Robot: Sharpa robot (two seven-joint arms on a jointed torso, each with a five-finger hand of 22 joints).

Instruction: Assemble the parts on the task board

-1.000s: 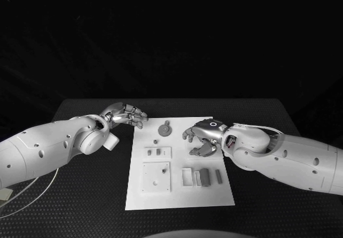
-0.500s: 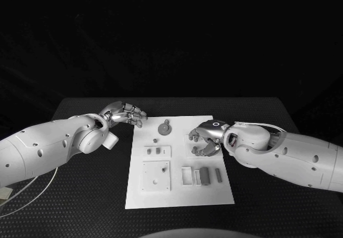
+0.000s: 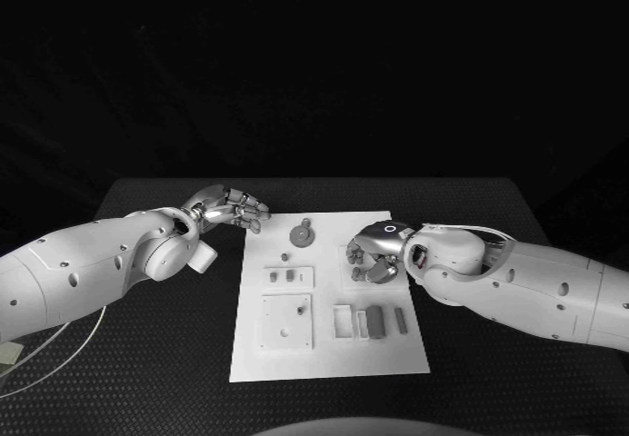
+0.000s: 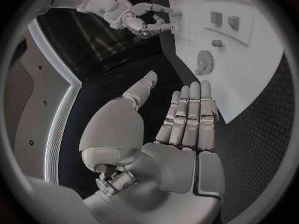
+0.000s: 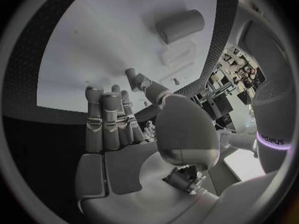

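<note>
The white task board [image 3: 328, 359] lies in the middle of the table. On it are a grey gear [image 3: 303, 237], a small peg [image 3: 284, 258], a plate holding two small pieces [image 3: 290, 277], a square plate [image 3: 286, 323] and several grey blocks [image 3: 375, 322]. My right hand [image 3: 374, 252] hovers over the board's right side, fingers bent down over a flat white plate. In the right wrist view its fingers [image 5: 106, 122] are apart and hold nothing, with a grey cylinder [image 5: 181, 26] ahead on the board [image 5: 112, 45]. My left hand [image 3: 230, 209] is off the board's far left corner, empty [image 4: 187, 119].
The table is black and textured, with bare room on both sides of the board [image 4: 249, 69]. In the left wrist view the gear [image 4: 204, 62] lies ahead of the fingers and my right hand [image 4: 134, 17] is beyond it. A white cable [image 3: 53, 350] loops by my left arm.
My right arm has swung in a little and the hand has turned, its fingers closing in over the white plate. The left hand has stayed put.
</note>
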